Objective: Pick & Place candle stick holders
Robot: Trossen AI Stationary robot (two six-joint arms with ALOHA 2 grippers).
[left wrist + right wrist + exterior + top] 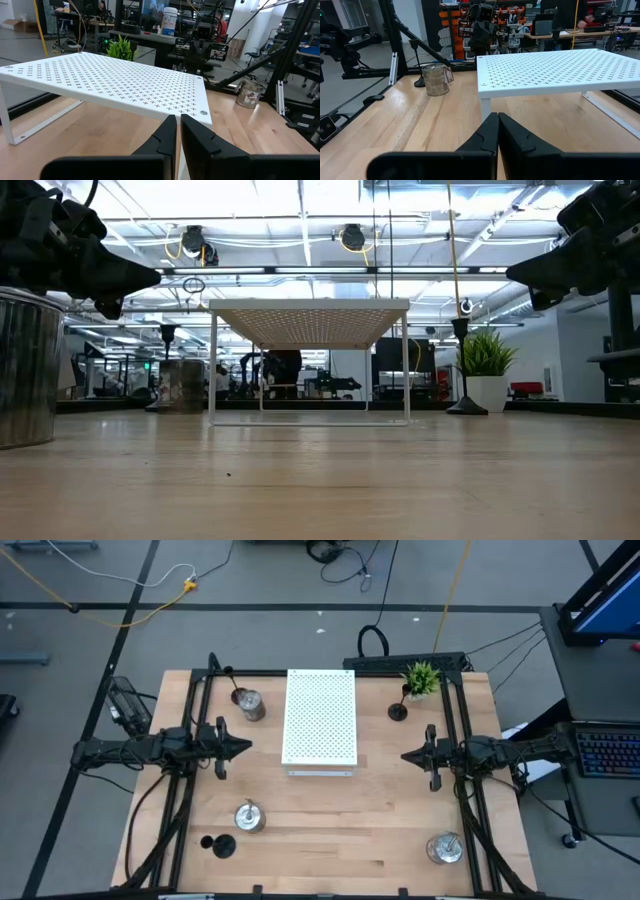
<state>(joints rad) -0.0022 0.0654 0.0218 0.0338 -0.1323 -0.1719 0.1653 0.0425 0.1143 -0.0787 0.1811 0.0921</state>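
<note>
Both tools are closed and empty: left tool (243, 748), right tool (406, 754). In the low view a silver holder (28, 370) is cut off at the edge. The black holder (218, 845) by the desk (330, 830) front is hard to make out.

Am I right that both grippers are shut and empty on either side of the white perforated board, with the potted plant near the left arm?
Not quite: the potted plant stands near the right arm, as the high view shows. The rest holds: left gripper and right gripper are shut and empty, flanking the white perforated board.
</note>
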